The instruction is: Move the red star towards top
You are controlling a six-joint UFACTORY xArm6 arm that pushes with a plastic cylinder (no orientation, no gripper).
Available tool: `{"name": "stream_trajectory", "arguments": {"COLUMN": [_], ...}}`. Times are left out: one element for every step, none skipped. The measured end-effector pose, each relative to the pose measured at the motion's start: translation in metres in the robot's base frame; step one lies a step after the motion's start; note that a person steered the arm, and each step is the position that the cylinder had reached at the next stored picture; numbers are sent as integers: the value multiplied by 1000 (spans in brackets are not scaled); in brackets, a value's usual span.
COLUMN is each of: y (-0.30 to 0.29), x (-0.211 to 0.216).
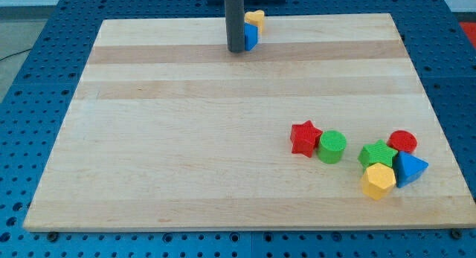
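The rod stands upright at the frame's top centre, my tip (238,50) resting on the wooden board (186,139), holding nothing. It partly hides a blue block (251,37) and a yellow block (256,19), shapes unclear. The red star (305,137) lies lower right, touching one green cylinder (332,147). Beside them sit one green star (377,153), red cylinder (403,142), yellow hexagon (378,181) and blue triangle (410,169).

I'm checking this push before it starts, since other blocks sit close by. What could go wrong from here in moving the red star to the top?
My tip is at the view's top, beside the blue block and yellow block, far from the red star. Setting off, it might nudge those two. The green cylinder sits right against the star, so approaching from below could catch it too.
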State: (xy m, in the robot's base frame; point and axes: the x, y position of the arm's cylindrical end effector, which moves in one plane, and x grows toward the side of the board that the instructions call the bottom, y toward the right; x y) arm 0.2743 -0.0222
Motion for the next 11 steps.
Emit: {"name": "stream_trajectory", "arguments": {"y": [-9,-11,19,32,9,64,99,115,93,80,93], "x": [-18,-10,50,130,196,254,276,257,231,203,178]}}
